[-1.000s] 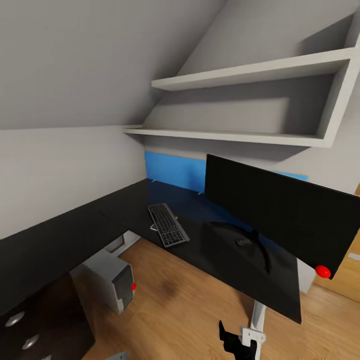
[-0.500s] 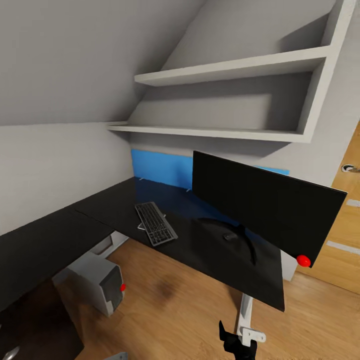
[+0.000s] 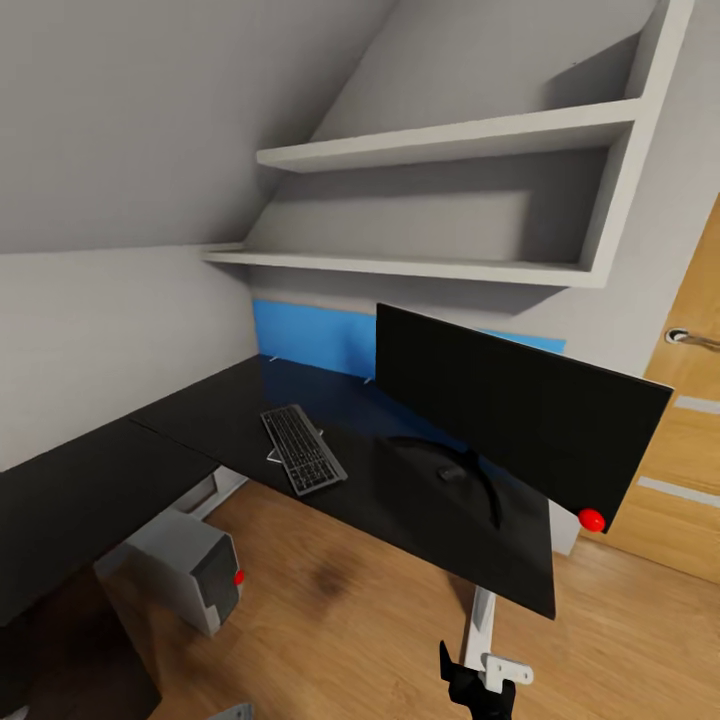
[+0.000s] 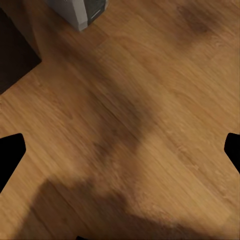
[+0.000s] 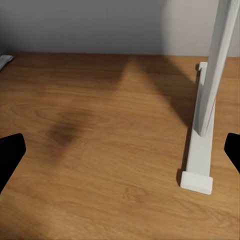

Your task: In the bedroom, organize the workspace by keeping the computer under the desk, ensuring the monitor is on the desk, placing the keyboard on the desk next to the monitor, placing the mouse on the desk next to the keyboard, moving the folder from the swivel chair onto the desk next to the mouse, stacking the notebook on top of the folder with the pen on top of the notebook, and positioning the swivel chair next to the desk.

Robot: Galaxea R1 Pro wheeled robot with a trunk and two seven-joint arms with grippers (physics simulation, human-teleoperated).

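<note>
Black monitor (image 3: 515, 415), keyboard (image 3: 302, 449) on desk (image 3: 210, 415)

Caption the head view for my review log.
Monitor and keyboard on black desk; computer on floor beneath.

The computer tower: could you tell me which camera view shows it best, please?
The head view: the computer tower stands whole on the floor beneath the desk. The left wrist view catches one corner of it; the right wrist view shows floor and a desk leg.

The black desk (image 3: 200, 430) carries the keyboard (image 3: 303, 449) left of the monitor (image 3: 510, 415) (the computer (image 3: 195, 570) stands on the floor (image 3: 350, 620)).
</note>
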